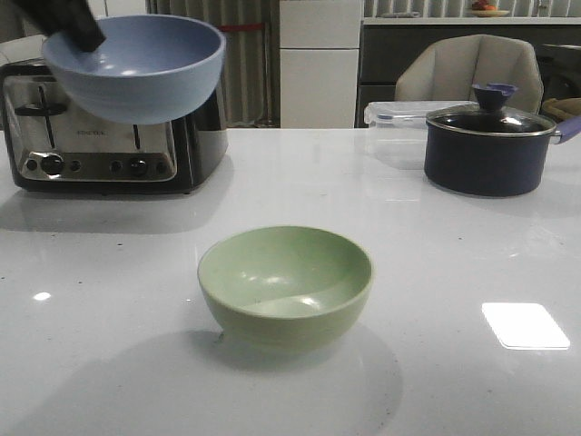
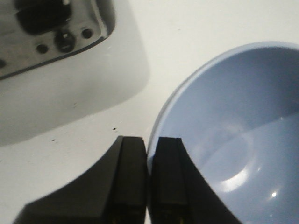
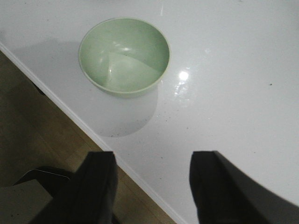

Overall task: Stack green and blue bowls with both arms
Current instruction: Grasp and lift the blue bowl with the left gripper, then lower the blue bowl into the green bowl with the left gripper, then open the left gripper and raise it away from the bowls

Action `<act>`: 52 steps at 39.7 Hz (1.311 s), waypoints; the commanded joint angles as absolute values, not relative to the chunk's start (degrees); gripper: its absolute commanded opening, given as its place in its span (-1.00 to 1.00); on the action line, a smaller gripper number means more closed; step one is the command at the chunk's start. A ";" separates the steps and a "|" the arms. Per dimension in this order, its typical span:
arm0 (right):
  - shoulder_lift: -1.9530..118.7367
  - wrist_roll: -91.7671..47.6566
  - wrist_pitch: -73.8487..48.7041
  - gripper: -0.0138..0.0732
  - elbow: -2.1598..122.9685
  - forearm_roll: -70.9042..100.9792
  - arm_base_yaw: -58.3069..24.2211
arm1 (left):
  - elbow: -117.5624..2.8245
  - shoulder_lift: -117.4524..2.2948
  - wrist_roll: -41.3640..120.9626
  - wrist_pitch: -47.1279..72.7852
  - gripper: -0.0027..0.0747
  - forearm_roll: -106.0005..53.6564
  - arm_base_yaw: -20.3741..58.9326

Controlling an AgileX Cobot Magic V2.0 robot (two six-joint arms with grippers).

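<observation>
The pale green bowl (image 1: 285, 284) stands upright and empty on the white table, near the middle front; it also shows in the right wrist view (image 3: 124, 55). The dusty blue bowl (image 1: 136, 65) hangs in the air at the upper left, in front of the toaster. My left gripper (image 1: 71, 27) is shut on the blue bowl's rim; in the left wrist view the gripper (image 2: 148, 156) has one finger inside the blue bowl (image 2: 233, 135) and one outside. My right gripper (image 3: 152, 161) is open and empty above the table's front edge, apart from the green bowl.
A silver toaster (image 1: 95, 136) stands at the back left, under and behind the blue bowl. A dark navy lidded pot (image 1: 490, 141) and a clear plastic box (image 1: 395, 127) stand at the back right. The table edge (image 3: 70, 112) and wooden floor show in the right wrist view.
</observation>
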State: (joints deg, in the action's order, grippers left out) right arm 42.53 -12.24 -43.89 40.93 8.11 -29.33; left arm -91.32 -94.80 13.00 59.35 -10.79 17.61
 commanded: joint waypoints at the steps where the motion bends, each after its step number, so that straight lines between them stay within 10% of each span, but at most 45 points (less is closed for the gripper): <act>1: 42.11 -12.61 -40.33 0.38 42.45 8.55 -29.47 | -93.71 -92.31 13.81 57.74 -0.68 -12.35 22.18; 39: 42.11 -12.61 -40.33 0.38 42.45 8.55 -29.47 | -93.60 -108.91 13.81 57.97 -0.66 -10.50 34.70; 52: 42.11 -12.61 -40.33 0.38 42.45 8.55 -29.47 | -93.60 -108.99 13.81 57.86 0.15 -10.50 34.70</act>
State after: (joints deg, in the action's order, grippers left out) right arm 42.53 -12.24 -44.00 40.93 8.11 -29.33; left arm -91.70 -112.11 13.68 59.29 -9.62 34.39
